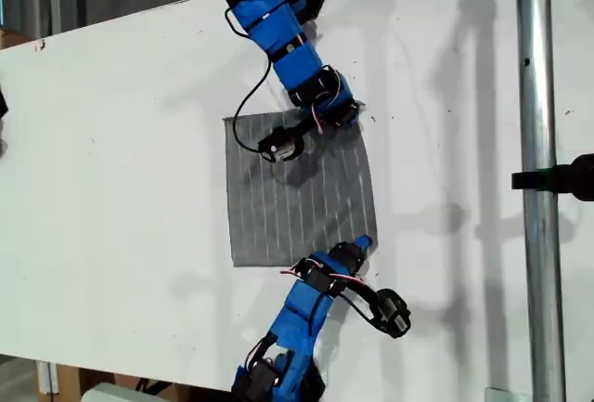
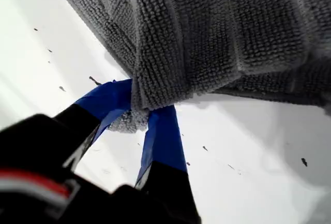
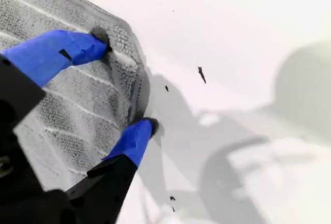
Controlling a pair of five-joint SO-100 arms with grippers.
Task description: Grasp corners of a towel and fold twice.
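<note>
Overhead, in the exterior view, we see the towel (image 1: 297,193) flat at the centre of the white table (image 1: 121,179), an arm at its upper right corner and another at its lower right. Next, our first gripper (image 2: 138,114) is clamped on a lifted, bunched corner (image 2: 155,87). Lastly, our second gripper (image 3: 126,87) straddles a corner (image 3: 124,53), fingertips (image 3: 135,136) apart and pressing the cloth.

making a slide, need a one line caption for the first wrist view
My first gripper pinches a bunched corner of the grey towel, lifting it just off the white table.
</note>
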